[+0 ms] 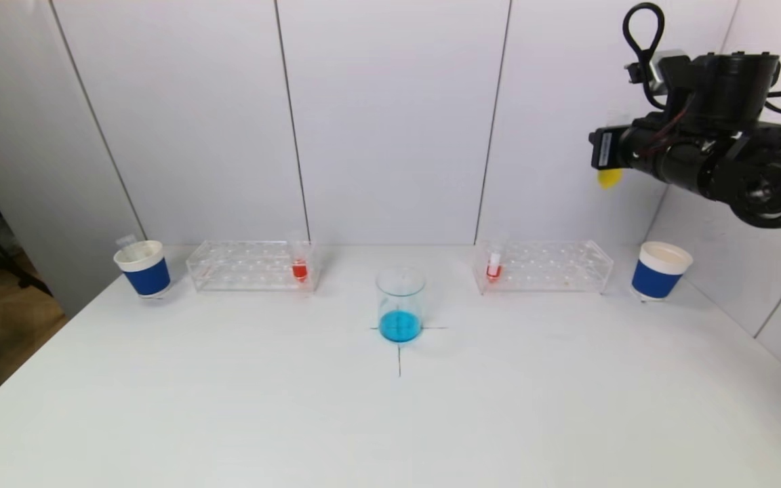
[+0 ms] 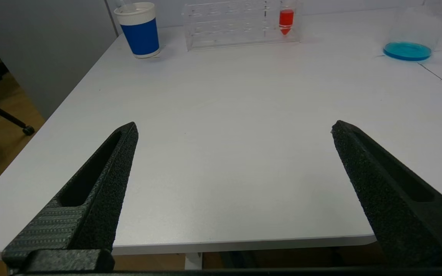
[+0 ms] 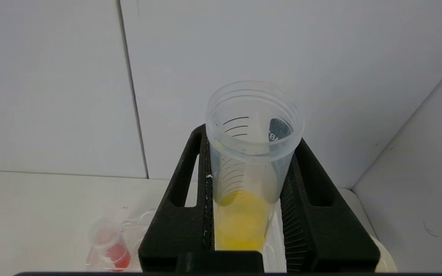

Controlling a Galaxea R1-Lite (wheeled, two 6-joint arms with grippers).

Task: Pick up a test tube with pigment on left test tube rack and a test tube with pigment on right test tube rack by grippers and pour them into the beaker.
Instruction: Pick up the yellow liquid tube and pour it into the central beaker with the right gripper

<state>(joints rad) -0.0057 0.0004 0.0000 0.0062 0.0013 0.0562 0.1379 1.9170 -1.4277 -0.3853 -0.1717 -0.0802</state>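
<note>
Yellow-pigment clear plastic test tube (image 3: 249,168) clamped in right end effector (image 3: 248,214) up high; tilting early spills short of the glass beaker (image 1: 401,305).

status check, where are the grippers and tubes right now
Right gripper shut on yellow tube, raised above right rack. Left gripper open, low at table's near edge. Beaker holds blue liquid, path clear.
</note>
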